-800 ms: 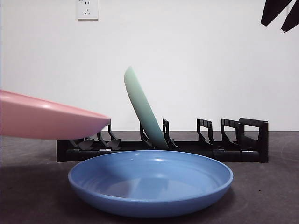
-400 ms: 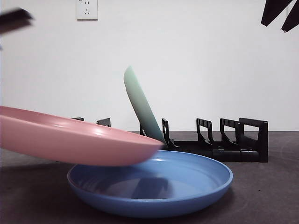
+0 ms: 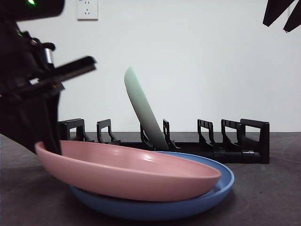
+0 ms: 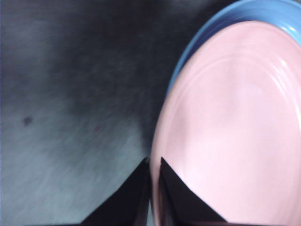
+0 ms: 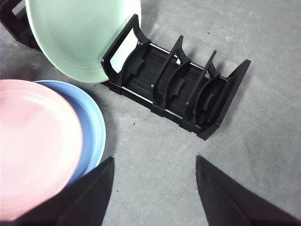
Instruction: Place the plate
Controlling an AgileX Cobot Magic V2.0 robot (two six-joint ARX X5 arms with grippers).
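My left gripper (image 4: 153, 167) is shut on the rim of a pink plate (image 4: 235, 127). In the front view the gripper (image 3: 44, 143) is at the left and the pink plate (image 3: 131, 172) lies tilted on a blue plate (image 3: 221, 181). The blue plate (image 4: 211, 28) shows under it in the left wrist view. A green plate (image 3: 141, 110) leans in a black rack (image 3: 235, 141) behind. My right gripper (image 5: 153, 188) is open and empty, high above the table; it shows as a black tip (image 3: 282, 14) at the top right of the front view. Its wrist view shows the pink plate (image 5: 33, 146), blue plate (image 5: 91, 127), green plate (image 5: 80, 33) and rack (image 5: 183, 89).
The rack has several free slots to the right of the green plate. A white wall with a socket (image 3: 88, 9) stands behind. The table (image 5: 188, 150) is dark grey.
The pink plate has moved right and down from the left edge and now rests on the blue plate. The left arm has come into the front view at the left.
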